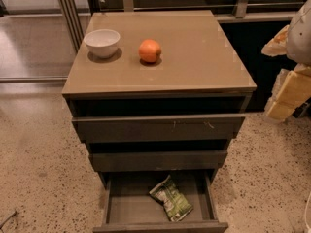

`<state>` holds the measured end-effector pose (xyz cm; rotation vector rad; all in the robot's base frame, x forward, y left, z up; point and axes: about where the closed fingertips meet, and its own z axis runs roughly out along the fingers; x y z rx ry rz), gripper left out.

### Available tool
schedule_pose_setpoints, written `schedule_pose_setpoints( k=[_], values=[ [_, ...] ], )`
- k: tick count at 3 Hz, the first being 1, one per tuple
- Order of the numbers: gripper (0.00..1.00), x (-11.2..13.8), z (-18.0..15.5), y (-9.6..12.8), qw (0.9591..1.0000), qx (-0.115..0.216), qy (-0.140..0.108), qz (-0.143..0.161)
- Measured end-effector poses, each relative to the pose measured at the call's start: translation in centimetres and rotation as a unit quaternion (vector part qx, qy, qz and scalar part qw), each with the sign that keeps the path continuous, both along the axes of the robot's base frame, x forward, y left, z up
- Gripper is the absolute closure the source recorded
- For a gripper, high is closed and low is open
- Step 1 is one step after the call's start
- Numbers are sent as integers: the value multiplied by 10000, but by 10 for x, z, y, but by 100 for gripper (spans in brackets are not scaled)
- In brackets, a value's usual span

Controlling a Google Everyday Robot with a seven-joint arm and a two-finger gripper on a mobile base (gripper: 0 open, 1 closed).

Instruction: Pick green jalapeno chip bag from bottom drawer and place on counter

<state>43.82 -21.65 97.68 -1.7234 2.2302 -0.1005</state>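
Camera view, looking down on a drawer cabinet: the green chip bag (171, 201) lies flat on the floor of the bottom drawer (112, 205), which is pulled out toward me below the front edge of the counter (204, 52). The bag rests right of the drawer's middle and is turned at an angle, one end toward the drawer's back and the other toward its front right corner, clear of both side walls.

I see the gripper (287, 97) at the right margin of the picture, off the counter's right edge and near its front right corner, above the level of the counter top. Only cream-coloured and pale grey parts of it show, and I cannot tell whether it is parted or closed. The bag is well apart from it, lower and to the left, with the cabinet's front right corner between the two.

Near the counter's back left corner a white bowl (102, 42) stands with an orange (149, 50) near it on the right, the two not touching. The middle drawer (158, 160) shows a plain dark front above the open one. Speckled floor (34, 169) surrounds the cabinet.
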Motion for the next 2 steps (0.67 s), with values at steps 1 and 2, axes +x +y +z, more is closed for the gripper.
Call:
schedule_pose_setpoints(
  k=[1, 2],
  values=[
    [42, 5, -29, 0, 9999, 148, 13, -35],
    [65, 6, -108, 11, 9980, 587, 248, -21]
  ],
)
